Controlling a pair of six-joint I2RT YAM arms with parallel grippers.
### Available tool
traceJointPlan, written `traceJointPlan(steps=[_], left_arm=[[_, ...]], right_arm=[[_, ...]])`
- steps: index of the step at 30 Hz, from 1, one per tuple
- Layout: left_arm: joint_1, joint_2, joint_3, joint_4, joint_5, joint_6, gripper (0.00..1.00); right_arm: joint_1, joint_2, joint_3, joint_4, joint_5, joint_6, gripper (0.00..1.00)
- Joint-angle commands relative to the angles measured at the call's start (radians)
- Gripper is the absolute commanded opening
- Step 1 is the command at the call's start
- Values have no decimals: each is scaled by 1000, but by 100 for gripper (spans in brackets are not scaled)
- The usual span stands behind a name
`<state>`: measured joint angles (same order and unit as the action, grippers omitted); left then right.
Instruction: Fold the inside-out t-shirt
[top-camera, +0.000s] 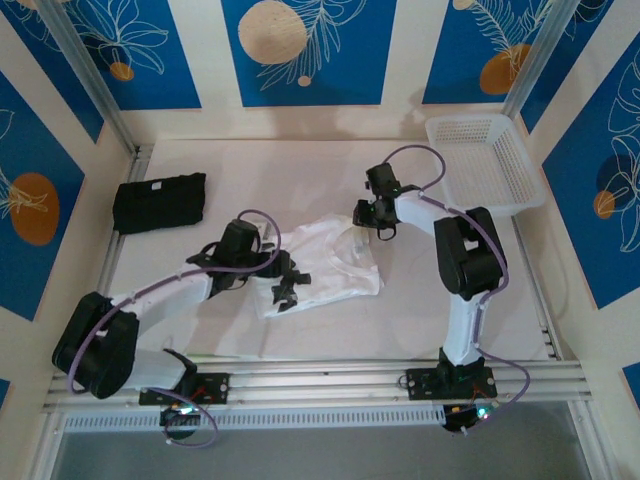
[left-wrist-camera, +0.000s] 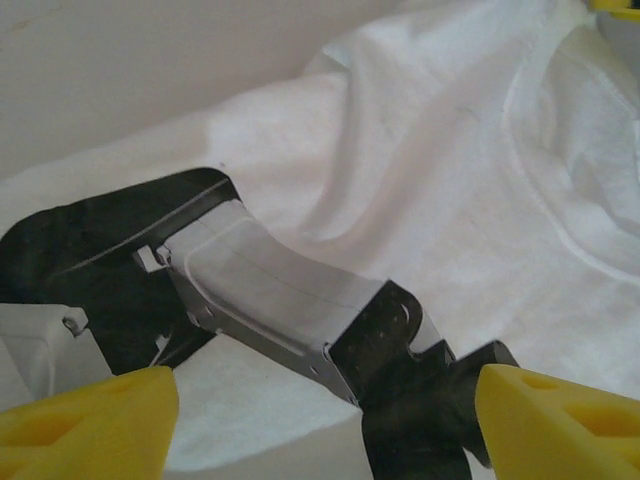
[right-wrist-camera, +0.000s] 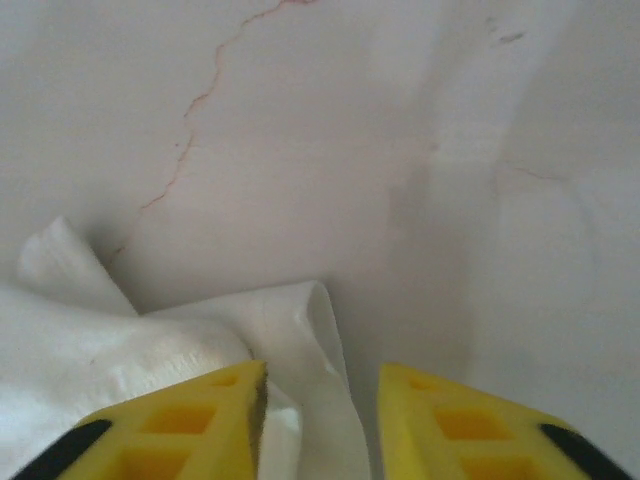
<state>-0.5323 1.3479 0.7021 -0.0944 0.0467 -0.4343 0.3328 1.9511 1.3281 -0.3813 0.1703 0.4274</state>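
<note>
My left hand (left-wrist-camera: 330, 420) spread wide over white t-shirt (left-wrist-camera: 450, 150); right hand (right-wrist-camera: 320, 400) narrowly parted, gripping nothing, at shirt edge on counter (right-wrist-camera: 300, 120).

White t-shirt (top-camera: 335, 272), rumpled, partly folded, collar up, flat on table (top-camera: 420, 325) centre

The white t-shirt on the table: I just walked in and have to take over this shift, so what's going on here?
Two robot arms are working on the white t-shirt, which lies rumpled in the middle of the table. The left end effector hovers open over the shirt's near-left part. The right end effector, jaws slightly apart, sits at its far-right edge with a cloth fold beside one finger, not clearly gripped. A folded black garment lies far left, and a white basket sits far right.
</note>
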Motion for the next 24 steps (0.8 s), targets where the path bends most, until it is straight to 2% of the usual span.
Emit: traceJointPlan(steps=[1,6,9,12,17,24], left_arm=[[34,58,79,27,-5,19,81],[106,211,183,35,120,-5,81],[152,303,247,33,214,-23,81],[174,362,284,36,257,-29,80],[203,419,298,14,265,-16,80],[232,404,224,1,246,-3,78]], right_arm=[[8,-156,-40,-50,44,-36,41],[57,-379,-253,-72,-21,-2,45],[110,-508,-401,-84,-75,74,46],[152,-583,-519,-60,-145,176,47],[172,-516,-582,4,-181,266,45],[139,-282,-406,-65,-102,170,43]])
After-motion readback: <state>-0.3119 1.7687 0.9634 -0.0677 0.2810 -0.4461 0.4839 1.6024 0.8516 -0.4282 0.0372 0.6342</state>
